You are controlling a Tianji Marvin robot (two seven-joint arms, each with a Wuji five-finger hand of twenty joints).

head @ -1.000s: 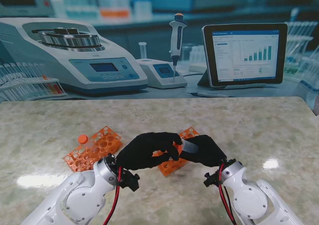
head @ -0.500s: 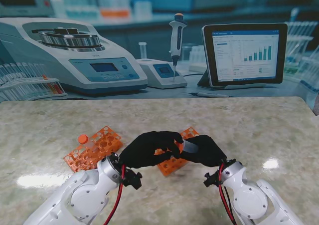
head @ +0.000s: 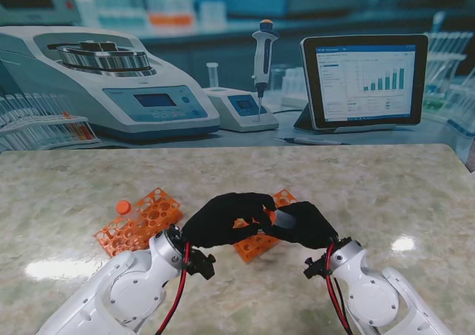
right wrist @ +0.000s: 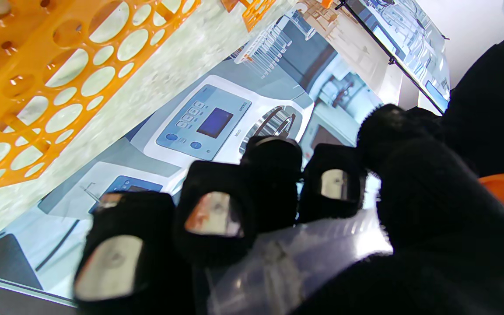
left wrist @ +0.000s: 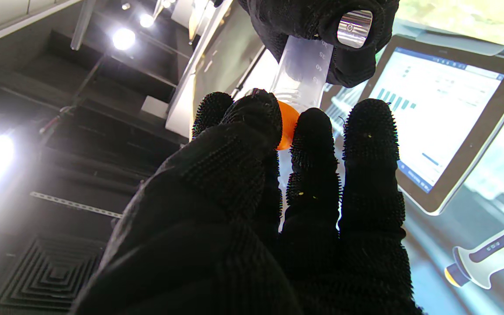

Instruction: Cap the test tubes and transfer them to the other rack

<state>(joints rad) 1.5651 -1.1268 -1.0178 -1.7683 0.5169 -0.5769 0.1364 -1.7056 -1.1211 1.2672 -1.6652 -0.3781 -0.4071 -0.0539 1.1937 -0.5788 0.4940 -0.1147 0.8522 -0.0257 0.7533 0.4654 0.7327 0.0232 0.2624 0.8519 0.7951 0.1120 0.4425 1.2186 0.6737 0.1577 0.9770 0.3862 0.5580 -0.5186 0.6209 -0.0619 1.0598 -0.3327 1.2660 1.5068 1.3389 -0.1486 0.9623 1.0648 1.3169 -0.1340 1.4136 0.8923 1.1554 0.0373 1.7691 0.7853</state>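
- Marble-patterned table (head: 386,186) carried the whole arrangement, with a lab backdrop at the far side.
- Left hand (head: 223,220): fingertips (left wrist: 313,127) pinched an orange cap (left wrist: 288,124) at the tube's mouth.
- Right hand (head: 304,225): fingers curled round the clear test tube (left wrist: 302,72), held above the table.
- Orange rack (head: 260,240) lay beneath both hands.
- Second orange rack (head: 139,220), far left, bore one orange-capped tube (head: 123,207).

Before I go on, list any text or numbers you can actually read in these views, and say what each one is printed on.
"35", "40": graduation numbers on the clear test tube held by the right hand; a further mark beside them is cut off, unreadable.
Tablet: charts and text lines, too small to read.
Centrifuge panel and display: too blurred to read.
Small balance display: unreadable.
Orange cap: no marking visible.
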